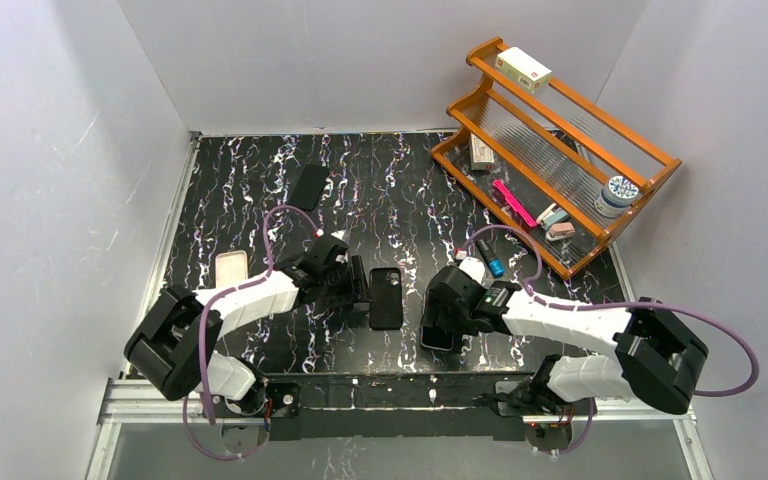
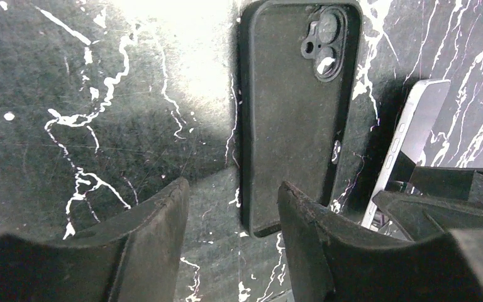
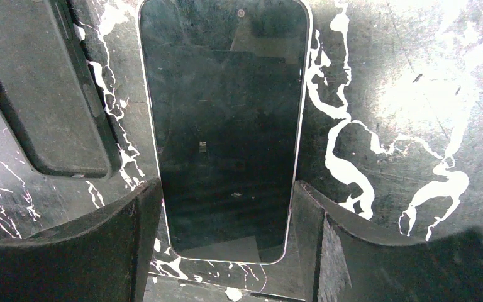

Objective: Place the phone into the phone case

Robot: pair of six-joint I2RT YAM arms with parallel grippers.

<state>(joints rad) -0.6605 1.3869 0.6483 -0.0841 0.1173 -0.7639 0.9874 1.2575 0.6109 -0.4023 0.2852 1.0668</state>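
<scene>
Near edge: right gripper point(image 3: 225, 189) low over the table, 2 matte black wedge fingers point(image 3: 100, 251) pressed on both long edges of glossy black-glass, white-rimmed phone point(image 3: 226, 126), screen up. Left gripper point(image 2: 233, 185) angled rightward, fingers point(image 2: 144, 245) about half apart, holding nothing; black, white-veined marble tabletop point(image 2: 69, 94) and edge of phone case in the gap. Matte black rubbery phone case point(image 2: 295, 113), rounded corners, open side up, flat just ahead of 1 finger, beside phone. Far right: slatted orange wooden rack point(image 1: 560, 150) holding small boxes and 1 round tin.

Plain white walls point(image 1: 360, 60) box in a black, white-veined marble worktop point(image 1: 400, 190), bright glare bouncing off; orange wooden rack point(image 1: 444, 152) at two o'clock.
</scene>
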